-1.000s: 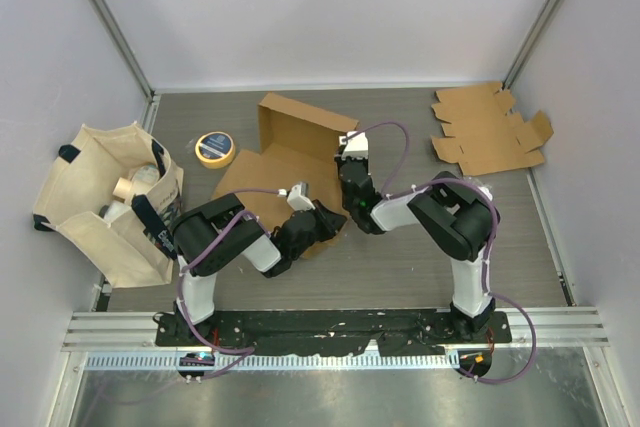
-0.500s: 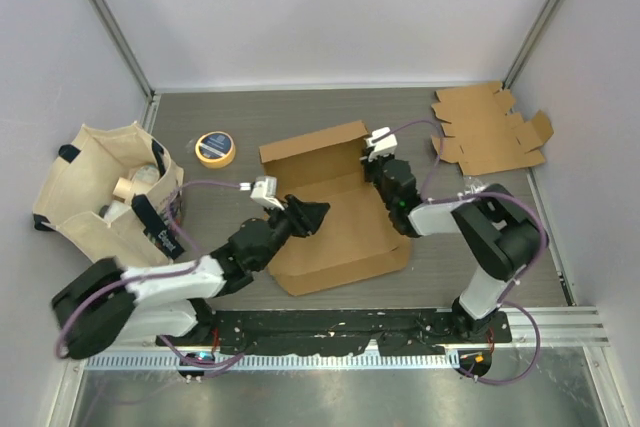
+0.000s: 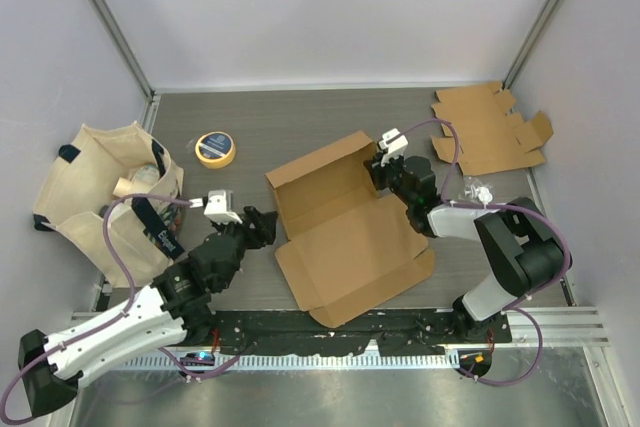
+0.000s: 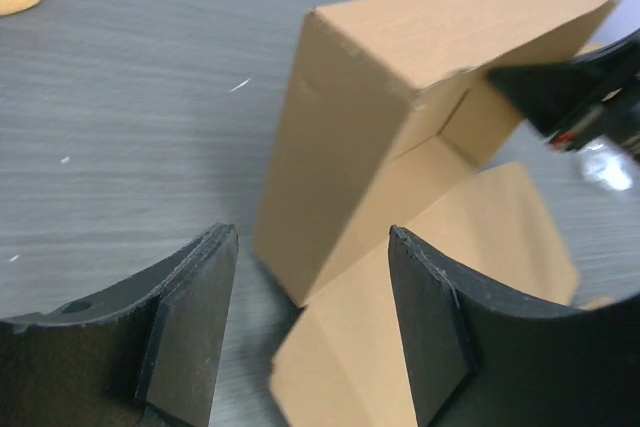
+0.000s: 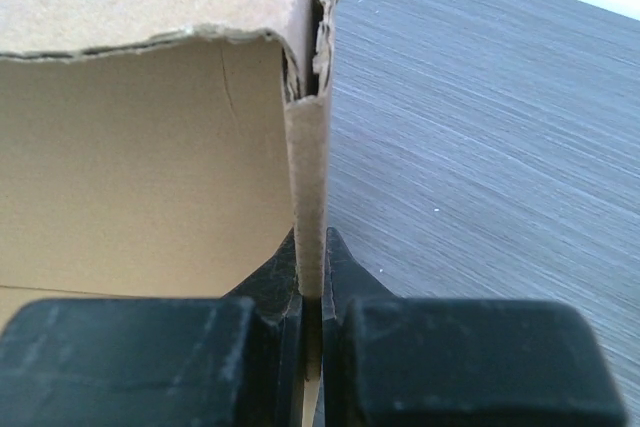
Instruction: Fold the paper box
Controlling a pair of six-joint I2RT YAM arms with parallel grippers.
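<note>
Grey table (image 3: 300,117) bears brown, half-folded paper box (image 3: 350,237).

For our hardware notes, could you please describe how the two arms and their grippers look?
The left arm and right arm are white links with black joints, each trailing a purple cable and carrying a small white block near the wrist. The left gripper and right gripper have black, wedge-shaped fingers.

Half-folded brown cardboard box (image 3: 350,237) at the centre, yellow tape roll (image 3: 215,148) behind it to the left, cream canvas tote bag (image 3: 90,209) at the left edge, flat brown cardboard blanks (image 3: 490,132) in the far right corner
</note>
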